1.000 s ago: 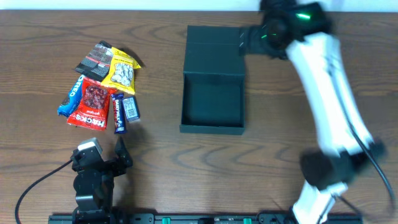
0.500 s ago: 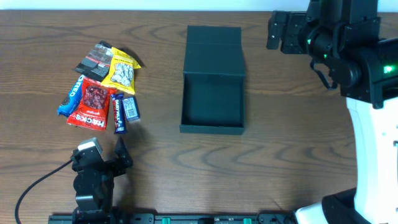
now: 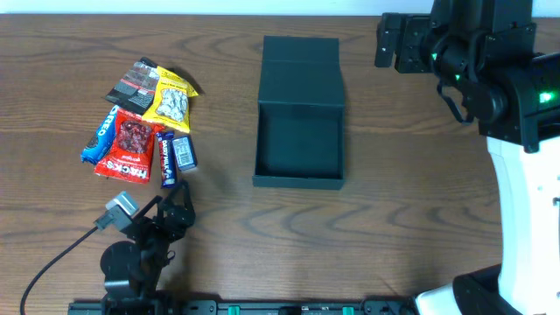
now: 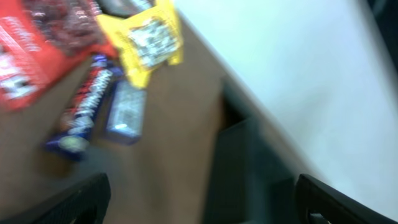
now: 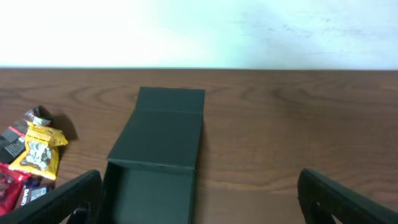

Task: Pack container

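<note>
Snacks [image 3: 140, 122] at left, just ahead of the left gripper [image 3: 177, 203], jaws wide, empty. Container [image 3: 298, 144] at centre of the worktop [image 3: 227, 245], open, long axis front to back. Right gripper [image 3: 385, 42], wide and empty, hovers near its far right corner.

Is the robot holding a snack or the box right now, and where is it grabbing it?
Nothing is held. The left gripper and right gripper are both open and empty.
</note>
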`<state>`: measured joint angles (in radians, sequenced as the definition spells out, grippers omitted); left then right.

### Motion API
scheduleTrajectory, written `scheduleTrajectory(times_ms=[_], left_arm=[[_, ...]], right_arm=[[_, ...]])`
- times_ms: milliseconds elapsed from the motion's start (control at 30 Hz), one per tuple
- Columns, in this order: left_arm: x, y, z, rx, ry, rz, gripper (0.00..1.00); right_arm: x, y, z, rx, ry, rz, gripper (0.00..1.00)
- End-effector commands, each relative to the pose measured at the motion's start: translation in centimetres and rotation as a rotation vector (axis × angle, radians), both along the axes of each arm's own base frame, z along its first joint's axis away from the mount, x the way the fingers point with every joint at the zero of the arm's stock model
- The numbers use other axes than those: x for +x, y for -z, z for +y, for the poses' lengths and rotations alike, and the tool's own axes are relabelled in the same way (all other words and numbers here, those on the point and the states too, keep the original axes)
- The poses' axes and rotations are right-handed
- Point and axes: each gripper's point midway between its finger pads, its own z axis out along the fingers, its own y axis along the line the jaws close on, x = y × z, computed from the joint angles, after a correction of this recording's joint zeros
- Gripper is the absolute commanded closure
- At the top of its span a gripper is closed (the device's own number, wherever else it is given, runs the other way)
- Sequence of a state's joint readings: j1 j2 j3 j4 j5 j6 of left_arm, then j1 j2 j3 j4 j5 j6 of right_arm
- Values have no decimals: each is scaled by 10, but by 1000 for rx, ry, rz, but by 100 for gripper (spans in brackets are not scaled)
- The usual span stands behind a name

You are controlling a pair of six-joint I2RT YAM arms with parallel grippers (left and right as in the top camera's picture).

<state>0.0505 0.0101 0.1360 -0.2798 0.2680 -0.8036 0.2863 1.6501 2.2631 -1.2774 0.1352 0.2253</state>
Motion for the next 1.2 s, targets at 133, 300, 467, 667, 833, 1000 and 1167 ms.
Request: scheduleTrajectory(times_ms=[133,300,467,667,833,1000,1167], left_arm=[[10,-63,8,-8,-46,-232,4],[29,-67,2,208,40,-95,4],[70,-86,9,498,140,104,5],[129,-88,39,801,216,378,5],[184,-62,44,875,317,496,5],[220,-2,54,907,365,635,4],[227,55,51,907,471,726,5]], right_arm=[[8,-12,0,-28,-22,-63,1],[15,-22,2,-14,-20,-114,1],[17,-25,2,-27,-31,-127,1],[13,-19,-1,-54,-29,-100,1],[10,-12,-5,-72,-17,-69,1],[8,-8,-8,-83,-10,-53,1],[8,-9,-10,-92,3,-55,1]])
